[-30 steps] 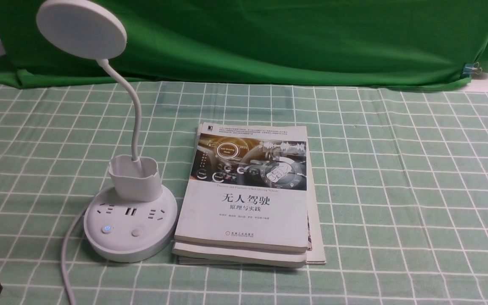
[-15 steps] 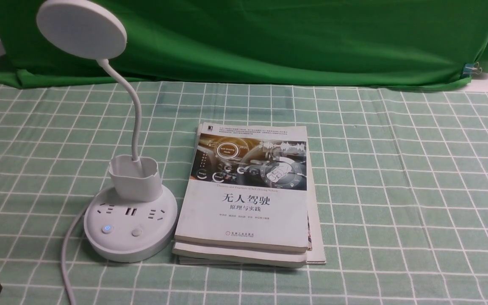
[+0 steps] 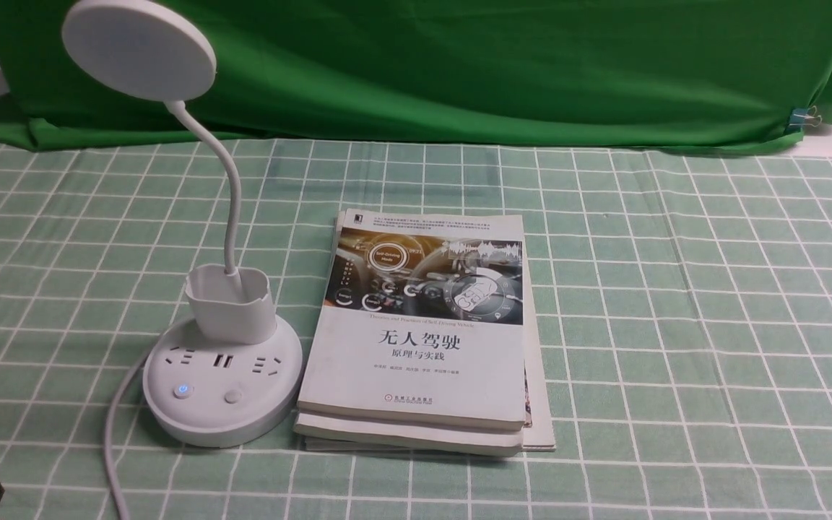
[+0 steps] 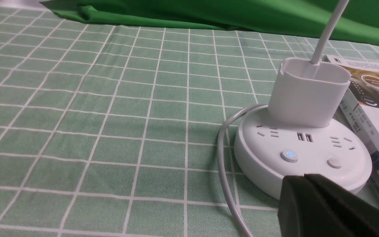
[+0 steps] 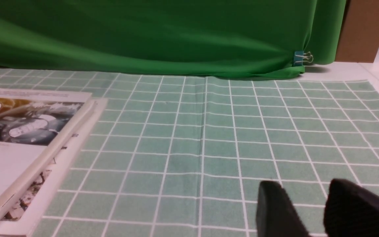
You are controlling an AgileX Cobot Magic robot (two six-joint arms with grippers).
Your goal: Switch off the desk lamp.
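Observation:
The white desk lamp point(image 3: 222, 375) stands at the left of the table, its round disc head point(image 3: 139, 49) raised on a thin bent neck above a small cup point(image 3: 230, 303). Its round base point(image 4: 303, 154) carries sockets, a button with a blue glow point(image 4: 289, 155) and a plain button point(image 4: 334, 162). My left gripper point(image 4: 305, 177) is shut with nothing in it, its tips well away from the base, off to its near left, apart from the buttons. My right gripper point(image 5: 303, 189) is open and empty over bare cloth, right of the books.
A stack of books point(image 3: 423, 339) lies right beside the lamp base. The lamp's white cable point(image 3: 114, 433) runs from the base toward the near table edge. A green backdrop cloth point(image 3: 459, 65) hangs along the far side, clipped at the right.

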